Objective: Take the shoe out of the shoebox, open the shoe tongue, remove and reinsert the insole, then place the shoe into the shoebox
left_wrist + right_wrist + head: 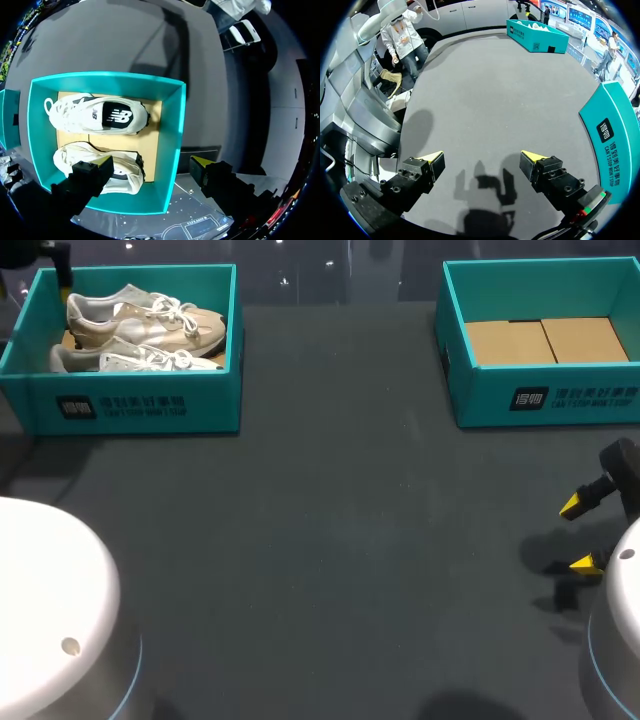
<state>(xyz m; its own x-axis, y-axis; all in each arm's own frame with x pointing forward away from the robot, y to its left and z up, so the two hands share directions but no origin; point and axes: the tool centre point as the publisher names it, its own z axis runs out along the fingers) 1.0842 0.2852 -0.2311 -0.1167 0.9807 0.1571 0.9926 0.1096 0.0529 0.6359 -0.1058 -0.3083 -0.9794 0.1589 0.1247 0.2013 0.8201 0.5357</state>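
A teal shoebox (pixel 140 405) at the far left of the table holds two pale sneakers side by side, one (pixel 150 320) behind the other (pixel 140 358). My left gripper (pixel 60 268) hangs over the box's far left corner, only partly in the head view. In the left wrist view it (pixel 152 162) is open above the box (pixel 172 150). One finger is over the nearer sneaker (pixel 65 157), the other is outside the box wall. The second sneaker (pixel 95 115) lies ahead. My right gripper (pixel 578 534) (pixel 483 157) is open and empty above bare table at the right.
A second teal shoebox (pixel 540 390) (pixel 612 135) stands at the far right, holding only its cardboard floor. The white arm bases (pixel 50 600) (pixel 620 640) bulge in at the near corners. Dark grey table top (pixel 330 540) lies between the boxes.
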